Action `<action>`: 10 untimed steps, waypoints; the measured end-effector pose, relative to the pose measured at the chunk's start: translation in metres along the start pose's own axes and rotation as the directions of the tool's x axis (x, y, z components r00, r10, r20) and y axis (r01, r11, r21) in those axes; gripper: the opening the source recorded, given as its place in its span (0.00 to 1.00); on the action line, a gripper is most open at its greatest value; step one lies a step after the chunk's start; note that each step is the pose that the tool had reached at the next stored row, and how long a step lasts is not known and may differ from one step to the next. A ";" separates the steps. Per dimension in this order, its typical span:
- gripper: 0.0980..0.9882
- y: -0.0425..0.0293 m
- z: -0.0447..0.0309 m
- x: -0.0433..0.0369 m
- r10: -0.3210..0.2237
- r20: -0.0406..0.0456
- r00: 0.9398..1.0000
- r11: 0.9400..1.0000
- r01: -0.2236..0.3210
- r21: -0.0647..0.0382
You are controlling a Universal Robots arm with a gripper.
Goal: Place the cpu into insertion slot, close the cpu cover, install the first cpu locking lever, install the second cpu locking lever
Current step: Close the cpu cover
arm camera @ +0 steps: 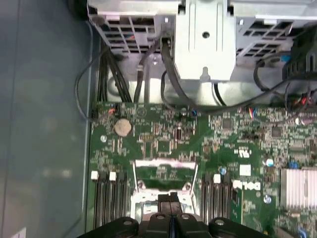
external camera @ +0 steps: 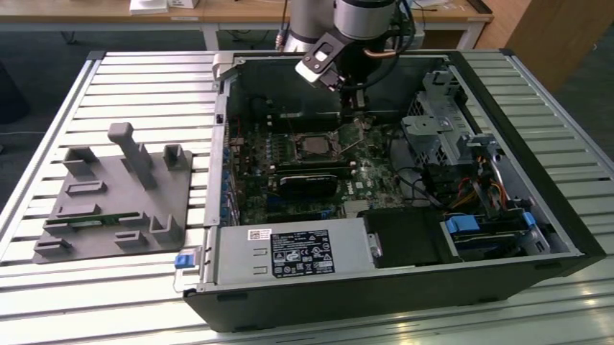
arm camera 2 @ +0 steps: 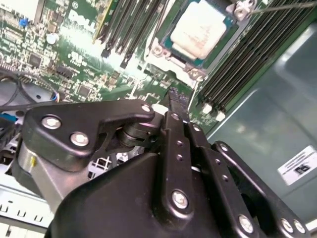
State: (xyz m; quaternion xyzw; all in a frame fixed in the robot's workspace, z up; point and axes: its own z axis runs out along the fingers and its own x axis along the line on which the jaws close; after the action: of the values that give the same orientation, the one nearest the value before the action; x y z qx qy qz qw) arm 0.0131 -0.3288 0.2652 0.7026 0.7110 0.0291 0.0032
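The cpu [arm camera 2: 200,27], a flat square chip with a pale metallic top, lies in the insertion slot [arm camera 2: 171,53] on the green motherboard. In the exterior view the slot [external camera: 312,147] sits mid-board inside the open computer case. The cpu cover [arm camera: 163,162], a thin silvery frame with a square window, appears tilted up just beyond my fingertips. A thin wire locking lever [arm camera 2: 282,6] sticks out beside the slot, and shows raised in the exterior view [external camera: 357,144]. My gripper [arm camera: 170,199] [arm camera 2: 176,96] [external camera: 357,108] hovers at the slot's edge, fingers shut together with nothing seen between them.
Memory slots [arm camera 2: 133,20] flank the slot. A silver drive cage [arm camera: 205,39] with black cables [arm camera: 168,79] and a finned heatsink [arm camera: 297,186] stand nearby. A long black card [external camera: 307,180], the power supply [external camera: 287,251] and the case walls hem in the board. A grey fixture [external camera: 115,194] lies on the table.
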 end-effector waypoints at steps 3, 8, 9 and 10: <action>0.01 0.0065 0.0012 -0.0001 0.000 0.000 1.000 1.000 0.000 0.000; 0.01 0.0145 0.0029 -0.0003 0.000 0.000 1.000 1.000 0.000 0.000; 0.01 0.0162 0.0031 -0.0003 0.000 0.000 1.000 1.000 0.000 0.000; 0.01 0.0176 0.0033 -0.0003 0.000 0.000 1.000 1.000 0.000 0.000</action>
State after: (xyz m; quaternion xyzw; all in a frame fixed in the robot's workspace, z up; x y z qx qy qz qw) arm 0.0309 -0.3288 0.2627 0.7026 0.7110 0.0289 0.0031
